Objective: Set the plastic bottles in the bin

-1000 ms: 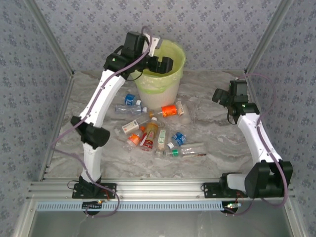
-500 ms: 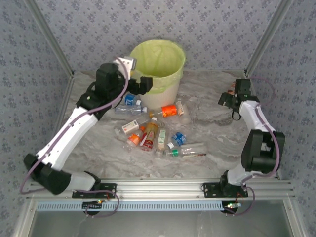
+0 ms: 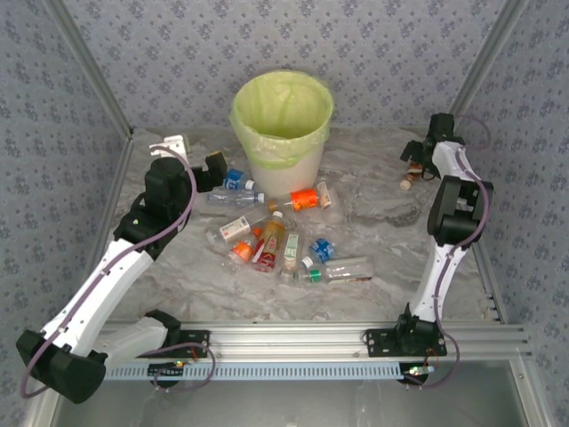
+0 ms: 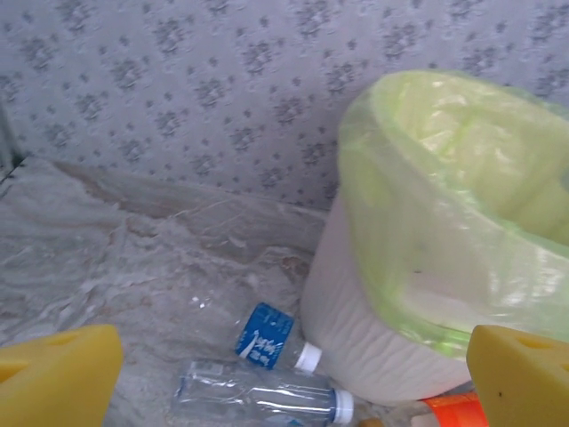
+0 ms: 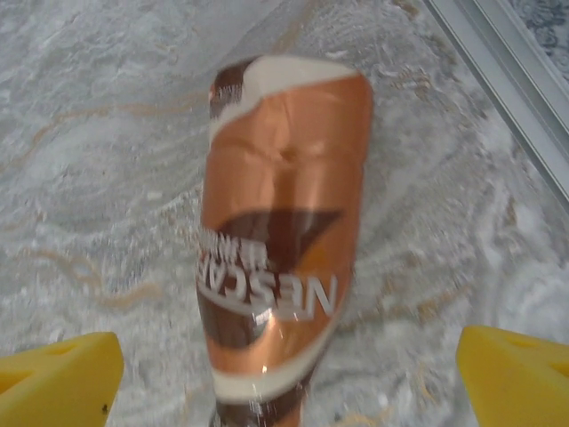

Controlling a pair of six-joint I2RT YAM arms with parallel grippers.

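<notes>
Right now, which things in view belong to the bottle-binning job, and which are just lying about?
Part of the job:
- the bin
- the scattered plastic bottles in front of it
- the copper-labelled bottle, lying apart at the far right

Just there:
- the marbled table cover
- the patterned walls
- the metal front rail

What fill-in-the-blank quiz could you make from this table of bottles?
The round white bin holds a pale ___ plastic bag. The copper-brown plastic bottle lying by the right gripper reads ___. The left gripper and right gripper both stand ___.
Missing: yellow-green; Nescafe; open.
</notes>
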